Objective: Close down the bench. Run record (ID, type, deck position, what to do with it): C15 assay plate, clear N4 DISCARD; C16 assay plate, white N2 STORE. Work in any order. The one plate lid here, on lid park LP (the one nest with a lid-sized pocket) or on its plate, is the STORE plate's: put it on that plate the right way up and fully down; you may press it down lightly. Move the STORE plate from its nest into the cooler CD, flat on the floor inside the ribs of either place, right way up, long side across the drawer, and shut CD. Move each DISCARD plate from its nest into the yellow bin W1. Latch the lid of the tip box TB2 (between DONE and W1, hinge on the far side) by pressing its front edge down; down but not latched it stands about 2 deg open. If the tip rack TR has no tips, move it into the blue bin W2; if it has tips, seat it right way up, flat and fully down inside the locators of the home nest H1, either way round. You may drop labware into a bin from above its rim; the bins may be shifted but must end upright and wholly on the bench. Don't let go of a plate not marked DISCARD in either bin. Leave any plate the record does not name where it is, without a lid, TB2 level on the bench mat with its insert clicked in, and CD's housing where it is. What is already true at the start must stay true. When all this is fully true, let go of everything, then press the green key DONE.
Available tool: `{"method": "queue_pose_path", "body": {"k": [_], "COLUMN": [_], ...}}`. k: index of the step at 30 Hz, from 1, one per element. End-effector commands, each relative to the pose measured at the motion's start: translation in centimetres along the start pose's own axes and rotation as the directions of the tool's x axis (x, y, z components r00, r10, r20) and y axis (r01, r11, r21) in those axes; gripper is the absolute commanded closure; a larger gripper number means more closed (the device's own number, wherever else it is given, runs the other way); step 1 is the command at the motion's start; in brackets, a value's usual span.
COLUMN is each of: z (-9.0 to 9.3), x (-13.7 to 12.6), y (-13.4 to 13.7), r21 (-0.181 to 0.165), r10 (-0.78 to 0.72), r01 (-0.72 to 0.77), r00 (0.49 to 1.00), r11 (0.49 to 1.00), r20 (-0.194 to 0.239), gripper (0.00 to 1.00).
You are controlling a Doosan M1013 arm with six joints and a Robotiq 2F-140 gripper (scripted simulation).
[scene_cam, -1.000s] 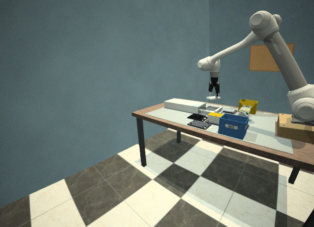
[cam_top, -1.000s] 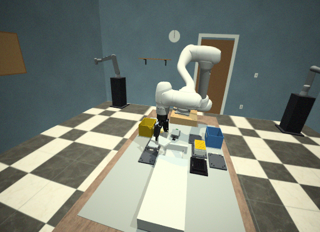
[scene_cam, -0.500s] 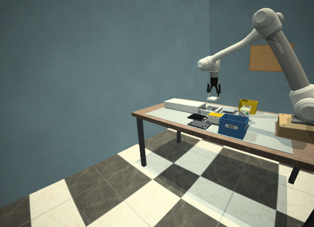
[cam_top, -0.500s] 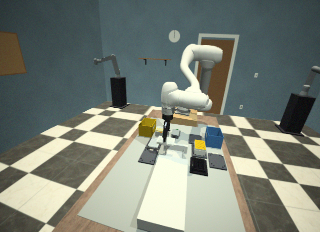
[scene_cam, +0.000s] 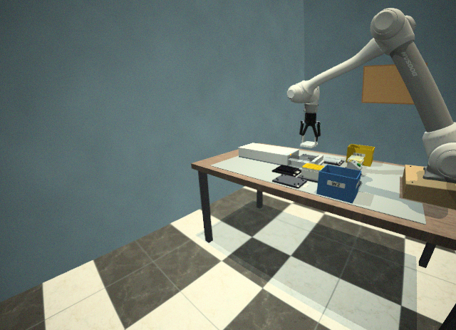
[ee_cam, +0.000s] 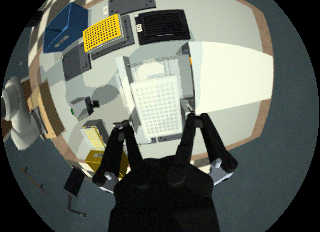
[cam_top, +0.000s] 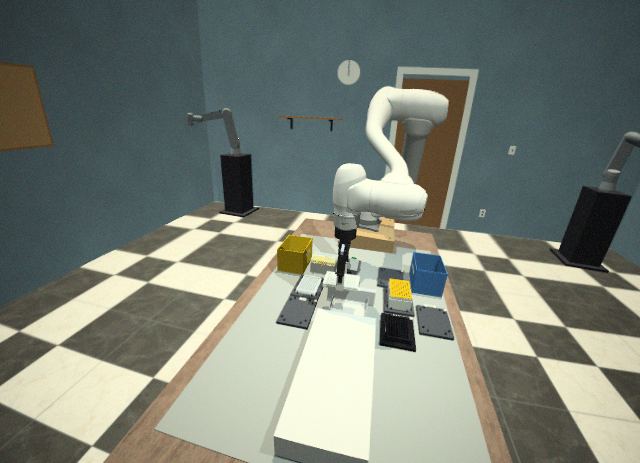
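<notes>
Tool (scene_cam: pixel 308 140) gripping the white plate (ee_cam: pixel 158 104) above the open drawer (ee_cam: pixel 188 66), at the frame's centre. Risk, as judged: a skewed release could land the plate on the drawer's ribs.

The long wooden bench (cam_top: pixel 467 355) is being viewed by the top camera from high beyond its near end, looking along it toward the white jointed arm (cam_top: pixel 392 138) and the back wall. The same bench (scene_cam: pixel 235 173) is being seen from the side, at a distance and near bench height, by the exterior camera. The wrist camera is being pointed straight down, close over the bench. The square blue plastic bin (cam_top: pixel 428 273) (scene_cam: pixel 338 182) (ee_cam: pixel 66 26) is being shared by all three views.
</notes>
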State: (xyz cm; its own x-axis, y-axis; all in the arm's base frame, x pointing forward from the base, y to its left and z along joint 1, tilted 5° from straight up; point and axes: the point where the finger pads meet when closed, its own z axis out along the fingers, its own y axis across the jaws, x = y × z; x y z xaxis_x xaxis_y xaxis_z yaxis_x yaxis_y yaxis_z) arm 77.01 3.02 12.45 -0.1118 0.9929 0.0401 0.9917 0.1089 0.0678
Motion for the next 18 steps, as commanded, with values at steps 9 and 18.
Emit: {"method": "queue_pose_path", "body": {"k": [9,18], "z": [0.0,0.0], "x": [2.4,3.9], "y": [-0.7,-1.1], "r21": [0.0,0.0], "r10": [0.0,0.0], "r01": [0.0,0.0], "r00": [1.0,1.0], "r11": [1.0,1.0], "r20": [0.0,0.0], "gripper": [1.0,1.0]}}
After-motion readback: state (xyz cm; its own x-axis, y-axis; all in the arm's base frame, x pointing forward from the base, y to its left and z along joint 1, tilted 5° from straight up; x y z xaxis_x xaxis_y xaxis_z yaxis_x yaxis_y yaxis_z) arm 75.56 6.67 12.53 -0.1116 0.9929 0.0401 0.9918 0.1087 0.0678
